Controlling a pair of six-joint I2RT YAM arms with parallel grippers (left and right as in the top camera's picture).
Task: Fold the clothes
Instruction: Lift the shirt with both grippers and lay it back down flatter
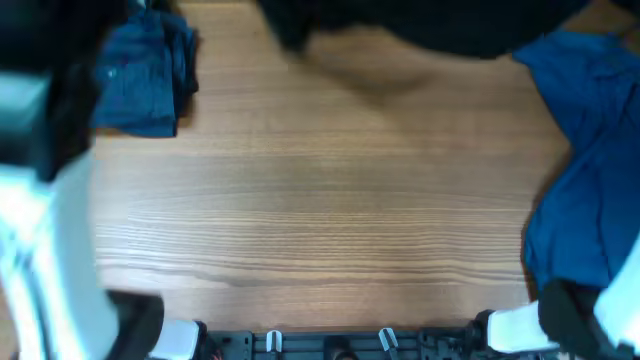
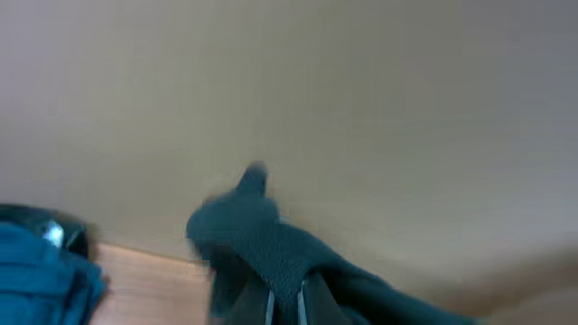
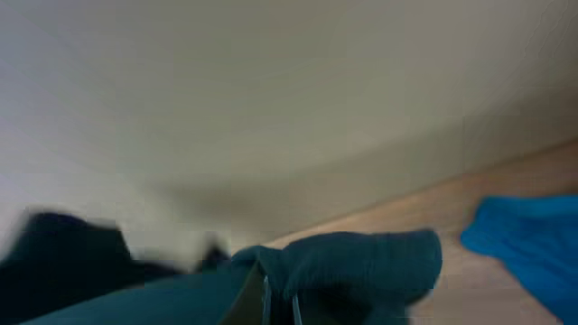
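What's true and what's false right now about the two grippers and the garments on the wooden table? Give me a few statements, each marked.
1. The left gripper is shut on dark teal cloth. True.
2. The right gripper is open and empty. False: it too pinches the dark teal cloth.
3. A bright blue crumpled garment lies at the wooden table's right edge. True.
4. A garment is spread flat across the table's middle. False: the middle shows bare wood.
5. The folded dark blue garment sits at the near right corner. False: it lies at the far left corner.
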